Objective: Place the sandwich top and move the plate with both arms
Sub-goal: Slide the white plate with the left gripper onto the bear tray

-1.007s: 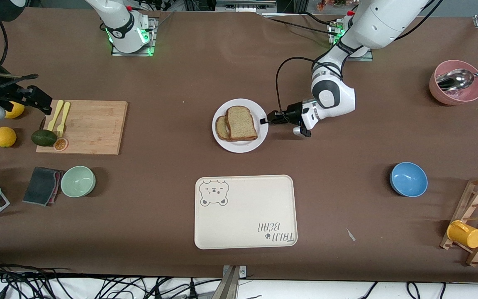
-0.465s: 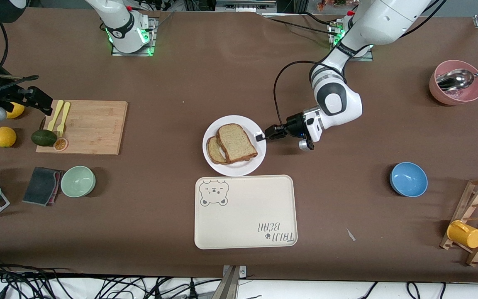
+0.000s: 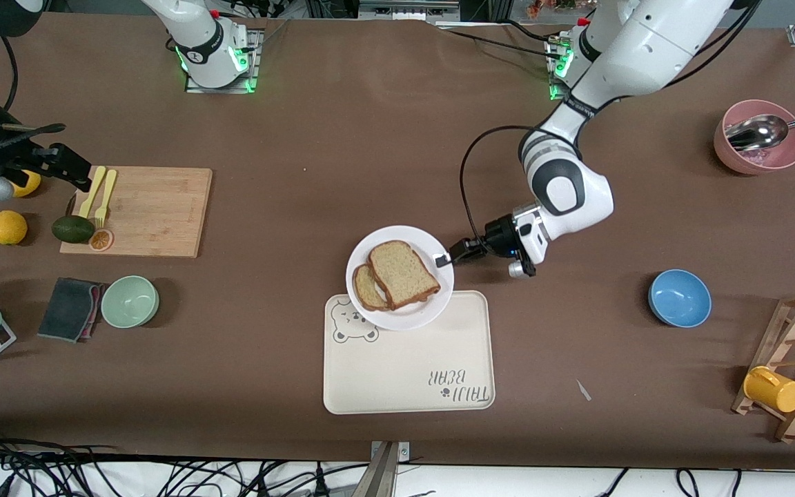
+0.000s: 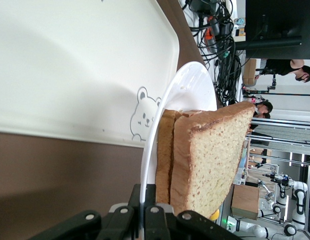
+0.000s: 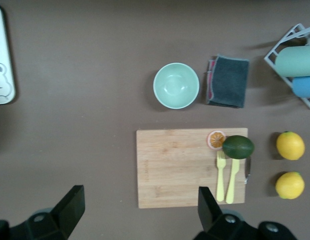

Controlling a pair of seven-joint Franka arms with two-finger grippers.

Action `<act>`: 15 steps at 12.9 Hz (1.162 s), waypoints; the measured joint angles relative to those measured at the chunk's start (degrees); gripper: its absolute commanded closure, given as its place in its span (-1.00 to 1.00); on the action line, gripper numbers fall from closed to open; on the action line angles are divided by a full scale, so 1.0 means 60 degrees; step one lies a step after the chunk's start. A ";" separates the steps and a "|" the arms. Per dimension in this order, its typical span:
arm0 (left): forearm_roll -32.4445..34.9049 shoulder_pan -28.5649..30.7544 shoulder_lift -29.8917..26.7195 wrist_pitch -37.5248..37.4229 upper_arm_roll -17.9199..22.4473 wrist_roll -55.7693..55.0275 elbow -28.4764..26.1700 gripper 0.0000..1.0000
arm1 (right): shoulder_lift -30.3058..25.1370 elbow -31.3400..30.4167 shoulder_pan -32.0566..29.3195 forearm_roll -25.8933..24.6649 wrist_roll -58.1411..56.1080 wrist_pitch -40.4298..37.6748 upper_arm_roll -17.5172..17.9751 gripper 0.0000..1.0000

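The white plate [image 3: 432, 304] is held by its rim in my shut left gripper [image 3: 444, 260], over the edge of the cream bear tray [image 3: 408, 359] that lies farther from the front camera. The sandwich top [image 3: 403, 274] lies on the plate, partly covering a second bread slice [image 3: 367, 288]. The left wrist view shows the plate rim [image 4: 167, 115] between my fingers, the sandwich top [image 4: 210, 160] and the tray [image 4: 69, 65]. My right gripper [image 3: 66, 166] waits open and empty over the table beside the cutting board; it also shows in the right wrist view [image 5: 139, 212].
A wooden cutting board [image 3: 156, 210] with a fork, a knife, an avocado and an orange slice is at the right arm's end, with lemons, a green bowl [image 3: 130, 301] and a cloth. A blue bowl [image 3: 679, 297], a pink bowl with a spoon [image 3: 760, 148] and a mug rack [image 3: 794, 359] are at the left arm's end.
My left gripper has carried the plate with the sandwich toward the front camera, from the table's middle to over the tray's edge. The right arm has barely moved.
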 measured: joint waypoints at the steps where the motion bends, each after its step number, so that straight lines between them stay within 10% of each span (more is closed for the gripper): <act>1: 0.0491 -0.0014 0.0317 0.0142 0.0044 -0.0487 0.0429 1.00 | 0.0000 -0.0001 0.0000 0.0087 0.0001 -0.0023 0.0000 -1.00; 15: 0.2402 -0.1366 0.3342 0.0512 0.1829 -0.3326 0.4629 1.00 | -0.0001 -0.0022 -0.0001 0.0479 0.0028 -0.0144 -0.0051 -1.00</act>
